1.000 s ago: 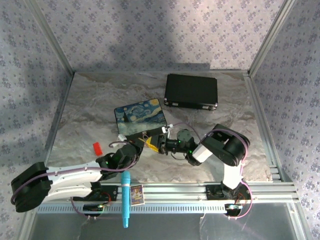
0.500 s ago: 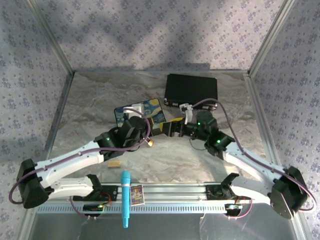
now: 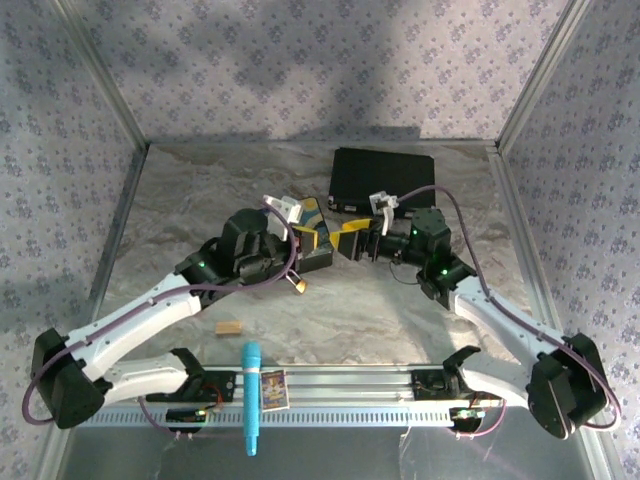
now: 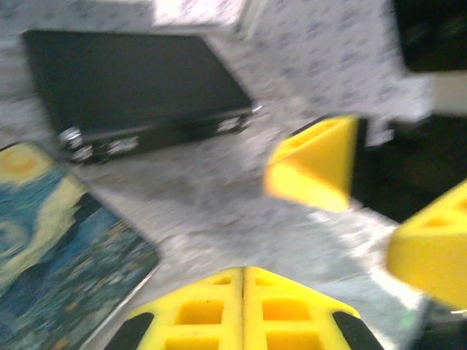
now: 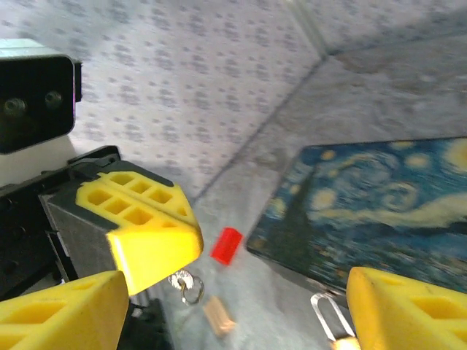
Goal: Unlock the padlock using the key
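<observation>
The padlock [image 5: 325, 318] lies on the desk [image 3: 190, 230]. It sits low in the right wrist view, its silver shackle just beside the inner edge of the right claw [image 5: 237, 292]'s box-side finger, with the brass body mostly cut off by the frame edge. From above it shows as a gold speck on the near side of the left claw [image 3: 320, 242], close under it and apart from both claws

A key ring [image 5: 187, 284] lies on the desk, seen by the right wrist just beneath the left claw's yellow pad; the key itself is too small to make out. The left claw is closed: in its own wrist view the two pads meet with no gap, and whether anything thin is pinched there cannot be told. The right claw is open, its fingers spread wide

The claws face each other tip to tip, near but apart, beside the near corner of the box [image 5: 379, 197], which lies on the far side of the left claw. A black case [image 3: 383, 182] lies beyond the right claw, well apart from it

Past the left claw, as the right wrist sees it, a red block [image 5: 226, 245] and a tan block [image 5: 218, 317] rest on the desk, the tan one nearer. A blue pen [image 3: 251, 395] and a card [image 3: 273, 388] lie on the near rail, well behind both claws
</observation>
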You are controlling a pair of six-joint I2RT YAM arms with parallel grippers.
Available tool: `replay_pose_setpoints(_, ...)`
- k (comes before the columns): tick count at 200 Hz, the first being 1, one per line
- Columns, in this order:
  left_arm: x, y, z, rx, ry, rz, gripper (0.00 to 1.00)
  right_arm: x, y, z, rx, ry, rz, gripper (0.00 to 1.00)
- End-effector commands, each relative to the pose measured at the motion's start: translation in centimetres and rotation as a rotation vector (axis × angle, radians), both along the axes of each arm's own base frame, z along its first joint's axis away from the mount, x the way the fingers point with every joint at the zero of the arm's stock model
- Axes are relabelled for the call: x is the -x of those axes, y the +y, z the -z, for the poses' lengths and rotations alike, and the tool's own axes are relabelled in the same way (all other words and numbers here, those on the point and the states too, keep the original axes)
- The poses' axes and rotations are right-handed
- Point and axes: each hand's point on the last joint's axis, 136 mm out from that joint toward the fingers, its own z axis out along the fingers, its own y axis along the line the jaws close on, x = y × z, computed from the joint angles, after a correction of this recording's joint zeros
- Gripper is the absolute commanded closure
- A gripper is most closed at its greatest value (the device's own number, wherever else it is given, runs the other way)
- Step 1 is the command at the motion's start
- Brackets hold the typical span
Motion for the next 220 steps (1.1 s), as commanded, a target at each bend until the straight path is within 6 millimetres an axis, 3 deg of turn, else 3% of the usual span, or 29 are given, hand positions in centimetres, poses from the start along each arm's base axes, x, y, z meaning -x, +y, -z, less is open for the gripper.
replay_pose_setpoints(1, 1.2, -0.6, -6.4, 0.252, -0.047, 0.108, 1.0, 1.7, 0.7, -4.4, -0.195, -0.057, -0.126, 0.24)
replay_pose_setpoints(27, 1.3, -0.4, -9.3, 0.355, -0.07, 0.107, 1.0, 2.3, 2.0, -6.9, -0.286, -0.078, -0.18, 0.34)
replay_pose_setpoints(63, 0.4, 0.2, -10.5, 0.428, -0.087, 0.042, 1.0, 2.5, 2.7, -8.5, -0.388, -0.067, -0.21, 0.45)
replay_pose_setpoints(145, -0.4, -0.5, -10.6, 0.494, -0.057, 0.044, 1.0, 3.3, 3.1, -10.0, -0.442, -0.104, -0.217, 0.53)
replay_pose_setpoints(220, -0.3, -0.6, -10.3, 0.535, -0.021, 0.047, 1.0, 2.4, 3.1, -9.6, -0.465, -0.082, -0.18, 0.78)
